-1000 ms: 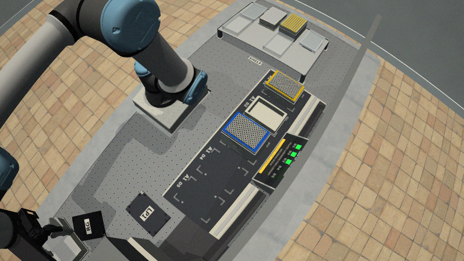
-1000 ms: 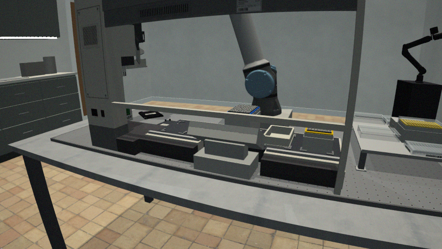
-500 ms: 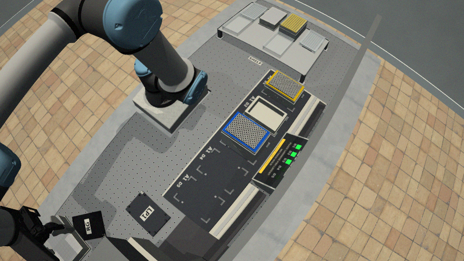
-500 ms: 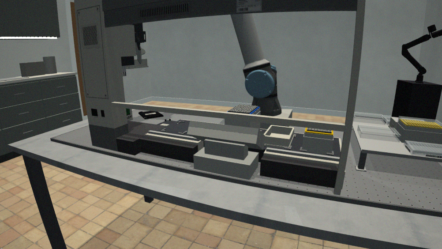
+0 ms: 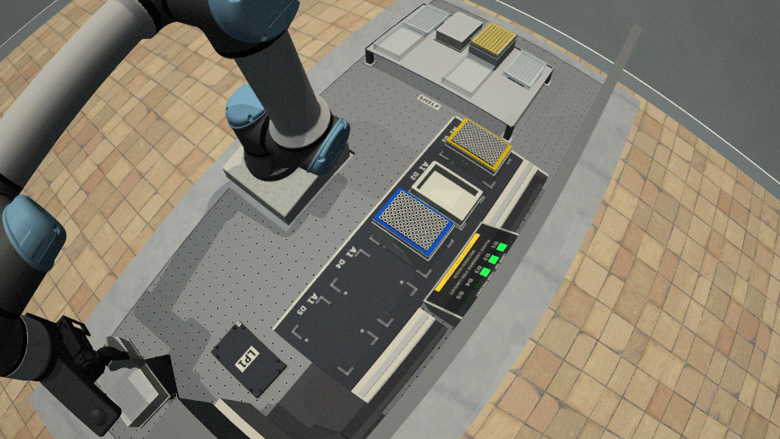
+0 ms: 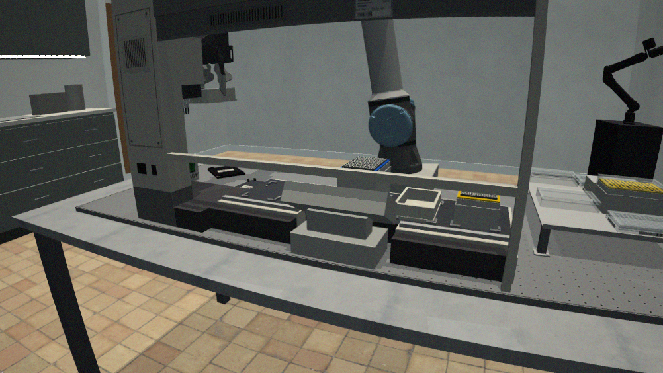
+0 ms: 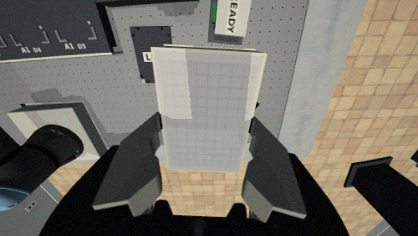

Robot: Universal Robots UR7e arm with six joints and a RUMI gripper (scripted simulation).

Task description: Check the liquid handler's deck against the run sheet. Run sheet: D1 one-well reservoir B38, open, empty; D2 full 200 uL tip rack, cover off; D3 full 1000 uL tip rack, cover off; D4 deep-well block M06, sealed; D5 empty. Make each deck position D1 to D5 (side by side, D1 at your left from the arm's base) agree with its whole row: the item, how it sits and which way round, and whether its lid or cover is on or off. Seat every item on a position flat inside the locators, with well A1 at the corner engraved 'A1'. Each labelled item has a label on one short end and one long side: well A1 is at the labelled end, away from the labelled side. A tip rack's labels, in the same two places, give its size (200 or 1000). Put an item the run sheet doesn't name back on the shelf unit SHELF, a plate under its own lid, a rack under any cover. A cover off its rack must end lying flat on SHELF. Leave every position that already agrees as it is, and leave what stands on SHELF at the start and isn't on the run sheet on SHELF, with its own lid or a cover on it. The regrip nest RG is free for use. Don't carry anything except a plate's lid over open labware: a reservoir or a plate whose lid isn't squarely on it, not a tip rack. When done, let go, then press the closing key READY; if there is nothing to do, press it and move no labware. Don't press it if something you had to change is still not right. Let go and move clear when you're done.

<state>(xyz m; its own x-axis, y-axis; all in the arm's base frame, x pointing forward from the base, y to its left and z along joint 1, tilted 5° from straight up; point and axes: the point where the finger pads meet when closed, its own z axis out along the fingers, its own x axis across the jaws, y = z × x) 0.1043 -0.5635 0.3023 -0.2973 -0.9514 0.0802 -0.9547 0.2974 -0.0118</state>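
A pale, grid-topped sealed block [image 7: 209, 109] is clamped between the jaws of the gripper [image 7: 205, 144] by its long sides, held above the table's near-left corner beside the LP1 pad [image 5: 248, 359]. Its labels cannot be seen. The READY key [image 7: 232, 17] is cut off at the wrist view's top edge. The yellow rack [image 5: 479, 143], the reservoir [image 5: 446, 191] and the blue rack [image 5: 413, 222] are seated on the deck.
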